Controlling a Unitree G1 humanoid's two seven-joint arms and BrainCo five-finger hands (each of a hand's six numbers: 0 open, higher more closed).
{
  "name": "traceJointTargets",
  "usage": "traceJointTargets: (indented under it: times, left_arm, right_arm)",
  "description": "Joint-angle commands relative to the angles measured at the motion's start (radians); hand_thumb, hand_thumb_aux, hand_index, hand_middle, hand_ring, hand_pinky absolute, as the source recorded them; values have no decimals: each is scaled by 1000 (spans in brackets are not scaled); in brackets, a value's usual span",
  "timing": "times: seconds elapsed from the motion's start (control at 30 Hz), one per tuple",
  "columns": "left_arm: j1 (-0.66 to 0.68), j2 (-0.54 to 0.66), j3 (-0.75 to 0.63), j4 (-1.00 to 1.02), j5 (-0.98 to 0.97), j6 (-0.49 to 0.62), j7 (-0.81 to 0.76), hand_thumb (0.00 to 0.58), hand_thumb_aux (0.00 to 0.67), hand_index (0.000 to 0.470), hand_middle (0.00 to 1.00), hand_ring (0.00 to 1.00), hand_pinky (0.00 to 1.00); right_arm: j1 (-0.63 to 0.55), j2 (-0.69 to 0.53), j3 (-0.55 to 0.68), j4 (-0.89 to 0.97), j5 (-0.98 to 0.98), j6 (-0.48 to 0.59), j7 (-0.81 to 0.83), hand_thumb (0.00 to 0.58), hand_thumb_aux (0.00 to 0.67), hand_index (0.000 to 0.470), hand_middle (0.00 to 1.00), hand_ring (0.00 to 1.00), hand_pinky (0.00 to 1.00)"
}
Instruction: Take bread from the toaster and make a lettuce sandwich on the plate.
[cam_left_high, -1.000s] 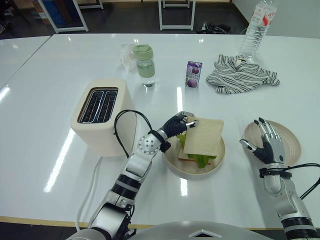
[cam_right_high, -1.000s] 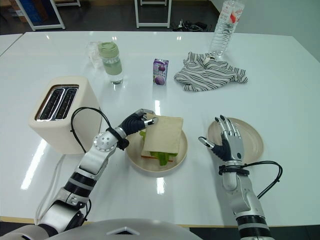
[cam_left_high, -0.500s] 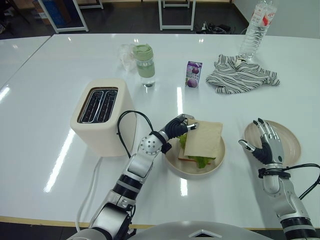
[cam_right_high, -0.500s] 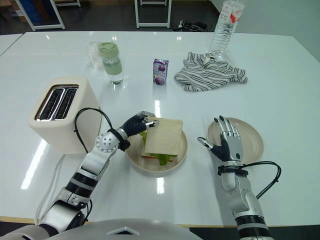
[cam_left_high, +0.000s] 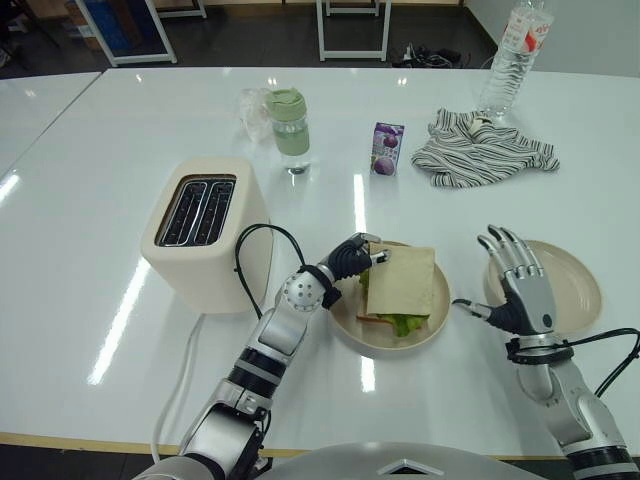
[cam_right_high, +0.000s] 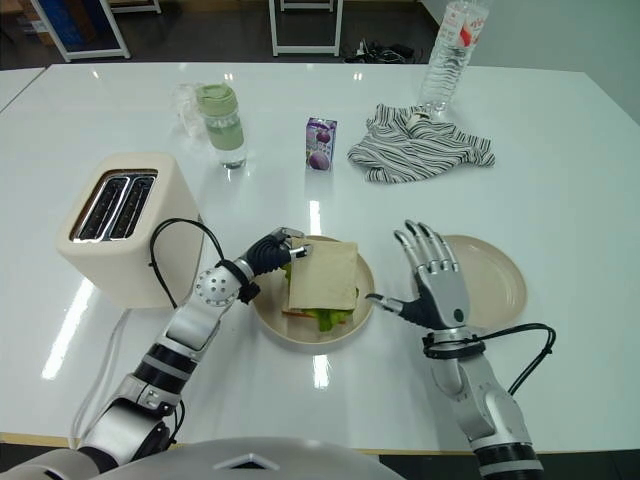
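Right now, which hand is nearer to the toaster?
Left. The left hand is just right of the toaster, grasping the top bread slice. The right hand is farther right, beyond the sandwich plate.

Green-lidded cup (cam_left_high: 289, 130), purple carton (cam_left_high: 387, 149), striped cloth (cam_left_high: 480, 150) and water bottle (cam_left_high: 508, 60) sit farther back.

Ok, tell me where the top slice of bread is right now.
In the left eye view the top slice of bread lies on the lettuce on the plate, right of the toaster, its left corner pinched by the left hand.
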Motion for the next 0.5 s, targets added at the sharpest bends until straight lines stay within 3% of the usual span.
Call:
traceJointTargets:
  times: [0.03, 0.5]
  left_arm:
    - [-14, 0, -7, 14, 21, 1, 3, 580, 670, 470, 1000, 1000, 1000]
    - [-5, -1, -4, -9, 33, 13, -1, 580, 670, 470, 1000, 1000, 1000]
  right_arm:
    - [18, 3, 104, -69, -118, -38, -3, 0, 0, 0, 0, 0, 0]
    - [-63, 21, 266, 44, -260, 21, 56, 0, 0, 0, 0, 0, 0]
